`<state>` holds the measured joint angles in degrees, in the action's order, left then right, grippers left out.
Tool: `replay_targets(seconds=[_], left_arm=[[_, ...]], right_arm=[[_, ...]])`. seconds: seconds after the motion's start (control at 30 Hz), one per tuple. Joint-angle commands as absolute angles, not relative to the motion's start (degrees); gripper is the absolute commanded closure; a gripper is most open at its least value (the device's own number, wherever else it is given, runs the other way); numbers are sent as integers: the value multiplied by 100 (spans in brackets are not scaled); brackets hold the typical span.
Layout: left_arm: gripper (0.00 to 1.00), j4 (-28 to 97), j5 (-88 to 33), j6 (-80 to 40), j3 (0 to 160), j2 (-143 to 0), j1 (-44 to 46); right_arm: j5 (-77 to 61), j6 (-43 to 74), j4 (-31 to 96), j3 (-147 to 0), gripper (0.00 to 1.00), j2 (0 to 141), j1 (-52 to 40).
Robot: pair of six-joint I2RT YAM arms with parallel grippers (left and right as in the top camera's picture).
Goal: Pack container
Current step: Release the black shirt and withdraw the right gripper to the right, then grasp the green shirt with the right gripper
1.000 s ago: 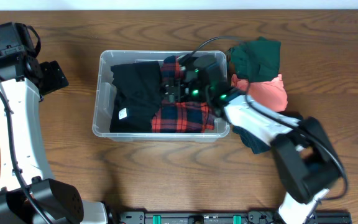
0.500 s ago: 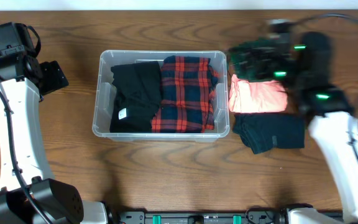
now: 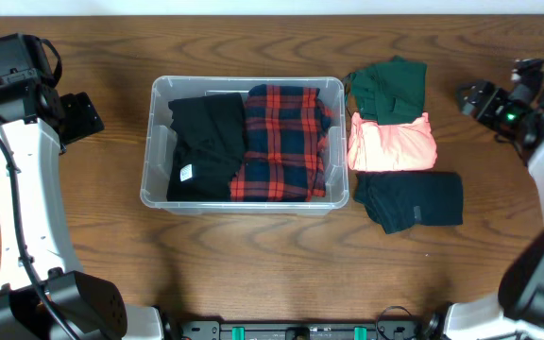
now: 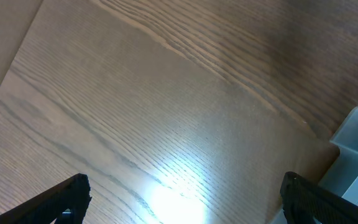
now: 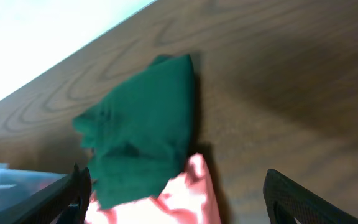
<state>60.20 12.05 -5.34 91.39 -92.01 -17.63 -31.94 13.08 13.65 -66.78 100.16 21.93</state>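
1. The container [image 3: 156, 142] sits left of centre in the overhead view, upright and open at the top. One pale corner of it shows at the right edge of the left wrist view.
2. Done so far: 2 folded items lie side by side inside. A black garment [image 3: 206, 146] fills the left half and a red-and-navy plaid garment [image 3: 286, 142] the right half.
3. Left to pack: 3 folded items on the table just right of the bin, in a column.
   - The green garment [image 3: 390, 87] is uppermost.
   - The coral-pink garment [image 3: 395, 144] is in the middle, touching the green one.
   - The dark teal garment [image 3: 412, 200] is lowest.
4. Judgement: roughly 2 of 5 items are in, so the task is a bit under halfway. The bin floor looks covered, so the rest would probably stack on top.
5. The left gripper [image 3: 81, 115] is at the upper left, well apart from the bin. Its fingers are spread wide over bare wood and hold nothing.
6. The right gripper [image 3: 468, 99] is at the upper right, beside the green garment but not touching it. Its fingers stand wide and empty in the wrist view.
7. The surface is a dark brown wood-grain table [image 3: 253, 274], with lamp glare in the left wrist view.
8. Room: there is a pale strip beyond the far table edge, but I cannot tell what it is. A black rail [image 3: 300, 331] runs along the lower edge.
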Motion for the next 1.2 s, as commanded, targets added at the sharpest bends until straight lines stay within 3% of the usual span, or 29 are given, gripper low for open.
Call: replay_targets(seconds=[0.0,0.37,0.67,0.83,0.93,1.0,1.17], left_arm=[[2,6040,1269,-523,9212,-9131,-1782],[2,6038,1267,-523,9212,-9131,-1782],[2,6038,1267,-523,9212,-9131,-1782],[2,6038,1267,-523,9212,-9131,-1782],[2,6038,1267,-523,9212,-9131,-1782],[2,6038,1267,-523,9212,-9131,-1782],[2,6040,1267,-523,9212,-9131,-1782]], right_arm=[[-3868,1426,886,-6678,14,10698,2137],[-4250,2552,-847,-6678,12,12171,1861],[-3922,2875,-1004,-6678,14,12313,1337],[-3588,2873,-932,-6678,33,12313,1157],[-3538,2873,-919,-6678,56,12313,1188],[-3540,2873,-928,-6678,64,12313,1258],[-4737,2915,-1295,-6681,82,12232,1540]])
